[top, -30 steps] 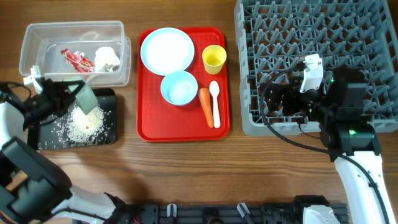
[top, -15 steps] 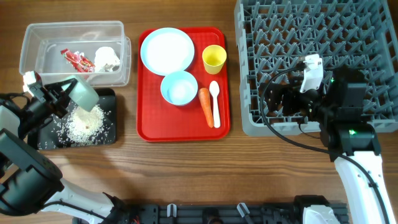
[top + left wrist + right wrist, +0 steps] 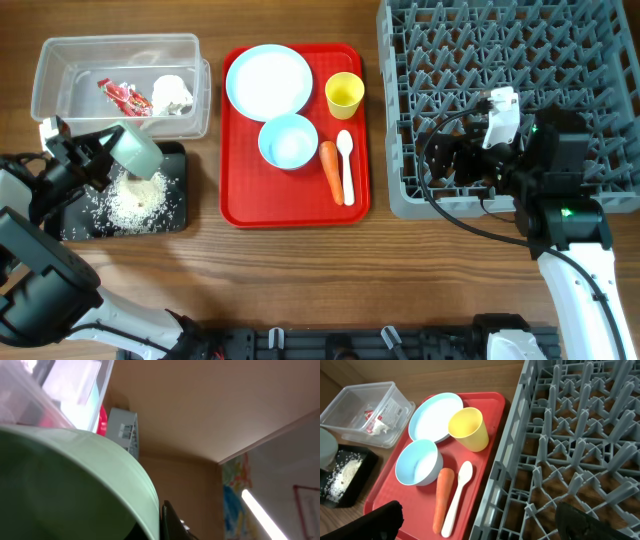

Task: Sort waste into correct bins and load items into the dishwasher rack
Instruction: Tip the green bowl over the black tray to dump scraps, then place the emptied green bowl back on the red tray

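Overhead view shows the left hand [image 3: 98, 158] pinching a small pale blue-green bowl [image 3: 137, 148], which is tilted above the shallow black rectangular tray [image 3: 176, 218] by the left edge of the bench [image 3: 300, 270]. Loose white rice grains [image 3: 135, 195] lie heaped in that tray. The right hand [image 3: 435, 162], spread wide, hangs over the near-left part of the large grey pegged plastic rack [image 3: 560, 50], which fills the far right corner.

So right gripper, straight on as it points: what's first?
Right gripper likely meets the dishwasher rack at its tray-side wall first; beyond it, the white spoon on the red tray. Height unclear.
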